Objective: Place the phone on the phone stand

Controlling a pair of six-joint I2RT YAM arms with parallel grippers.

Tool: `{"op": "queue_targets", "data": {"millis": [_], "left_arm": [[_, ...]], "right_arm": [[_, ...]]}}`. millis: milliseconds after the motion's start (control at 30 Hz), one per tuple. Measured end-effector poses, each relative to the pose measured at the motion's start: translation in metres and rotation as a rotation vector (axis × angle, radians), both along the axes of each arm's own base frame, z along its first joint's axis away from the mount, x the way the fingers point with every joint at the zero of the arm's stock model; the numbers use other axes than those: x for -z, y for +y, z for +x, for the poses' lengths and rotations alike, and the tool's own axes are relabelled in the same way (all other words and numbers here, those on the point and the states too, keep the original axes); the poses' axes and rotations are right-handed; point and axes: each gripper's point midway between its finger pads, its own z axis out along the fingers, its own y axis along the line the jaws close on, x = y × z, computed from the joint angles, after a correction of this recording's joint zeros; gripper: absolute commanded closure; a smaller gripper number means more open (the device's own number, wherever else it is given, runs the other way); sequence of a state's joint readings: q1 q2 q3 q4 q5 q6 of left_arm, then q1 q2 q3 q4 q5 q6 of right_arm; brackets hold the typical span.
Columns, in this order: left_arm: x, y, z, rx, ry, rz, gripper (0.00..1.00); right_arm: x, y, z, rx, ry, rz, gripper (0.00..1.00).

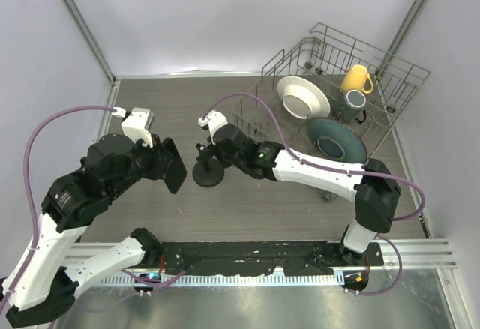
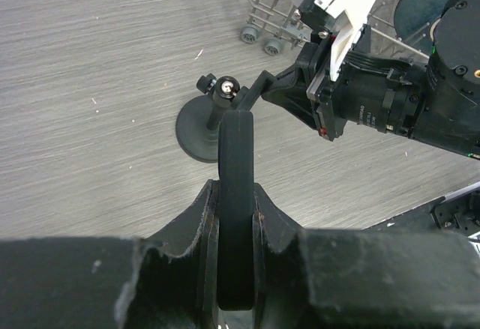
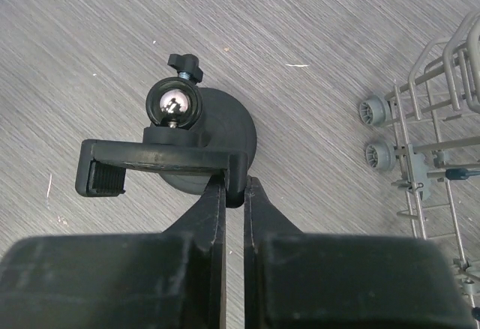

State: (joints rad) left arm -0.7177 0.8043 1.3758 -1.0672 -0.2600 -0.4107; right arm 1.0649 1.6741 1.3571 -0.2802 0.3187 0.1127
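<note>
Phone (image 2: 236,171) sat edge-on in the left gripper (image 2: 236,220), whose jaws were pinched narrow on its near end, so its long axis ran across the fingers, not toward the phone stand (image 2: 196,130). The stand stood upright on the table (image 1: 150,104) between the two arms. The right gripper (image 3: 234,186) was shut on one end of the cradle (image 3: 161,157), apparently steadying it. From above, the phone hung just beside the stand on the left arm's side, seemingly apart from it. In the left wrist view its far tip overlapped the top of the stem, so contact could not be ruled out there. The left arm carried the phone and was plainly the one to finish. The coming move seemed to turn on the phone's thin edge, which pointed at the cradle. The slab probably needed turning and lifting so that its flat back met the cradle bar rather than butting into the stem.
</note>
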Motion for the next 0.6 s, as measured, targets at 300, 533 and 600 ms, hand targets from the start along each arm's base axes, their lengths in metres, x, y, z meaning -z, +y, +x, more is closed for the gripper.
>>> {"op": "queue_targets", "data": {"millis": [300, 533, 600], "left_arm": [[0.018, -0.022, 0.002, 0.075, 0.021, -0.04, 1.0], [0.046, -0.074, -0.014, 0.36, -0.053, -0.212, 1.0], [0.048, -0.087, -0.014, 0.418, -0.09, -0.248, 1.0]], "right_arm": [[0.0, 0.003, -0.001, -0.043, -0.001, -0.014, 0.99], [0.003, -0.007, -0.016, -0.197, 0.112, 0.059, 0.99], [0.002, -0.01, -0.017, -0.237, 0.15, 0.088, 0.99]]}}
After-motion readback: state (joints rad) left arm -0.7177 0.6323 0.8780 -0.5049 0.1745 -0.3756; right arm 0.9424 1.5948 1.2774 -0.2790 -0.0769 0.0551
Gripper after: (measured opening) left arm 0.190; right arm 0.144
